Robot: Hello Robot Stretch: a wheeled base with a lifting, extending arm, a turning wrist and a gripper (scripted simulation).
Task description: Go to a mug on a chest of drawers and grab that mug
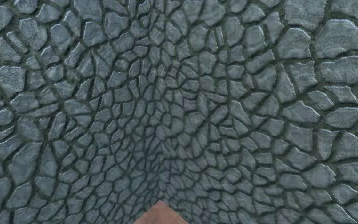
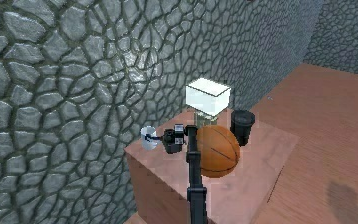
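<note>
In the arm side view a low chest of drawers (image 2: 272, 160) with a pinkish-brown top stands against the grey stone wall. A small pale mug-like blob (image 2: 147, 133) sits at the top's far left corner. My arm (image 2: 196, 190) rises from the bottom edge, and the gripper (image 2: 167, 138) reaches left beside that pale blob. I cannot tell whether the gripper touches it or holds anything.
On the chest top sit an orange basketball (image 2: 220, 150), a white box (image 2: 208, 97) behind it and a dark cylinder (image 2: 244, 126) at its right. The stone wall (image 1: 177, 90) forms a corner close ahead in the forward view. Brown floor (image 2: 327, 90) spreads at the right.
</note>
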